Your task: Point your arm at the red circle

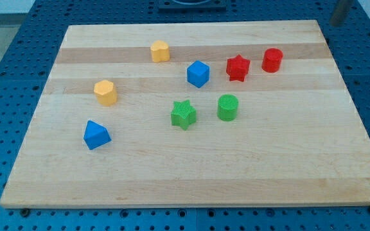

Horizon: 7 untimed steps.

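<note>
The red circle (272,59), a short cylinder, stands on the wooden board (191,179) at the view's upper right. A red star (237,68) sits just left of it. My rod shows as a dark blurred bar at the view's top right corner, beyond the board's edge. My tip (339,24) is up and to the right of the red circle, well apart from it and touching no block.
A blue cube (198,74) lies left of the red star. A green circle (227,107) and a green star (184,114) sit mid-board. Two yellow blocks (160,51) (106,92) and a blue triangle (96,135) lie to the left. A blue pegboard (5,77) surrounds the board.
</note>
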Each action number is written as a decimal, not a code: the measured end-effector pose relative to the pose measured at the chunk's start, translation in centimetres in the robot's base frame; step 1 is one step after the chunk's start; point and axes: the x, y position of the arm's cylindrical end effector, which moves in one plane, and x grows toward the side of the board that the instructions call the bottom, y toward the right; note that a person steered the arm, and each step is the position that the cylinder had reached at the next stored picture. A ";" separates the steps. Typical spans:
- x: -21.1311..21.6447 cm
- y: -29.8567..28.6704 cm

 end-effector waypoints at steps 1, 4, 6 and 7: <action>0.4 -0.1; 0.3 0.3; 3.2 0.8; 4.1 0.3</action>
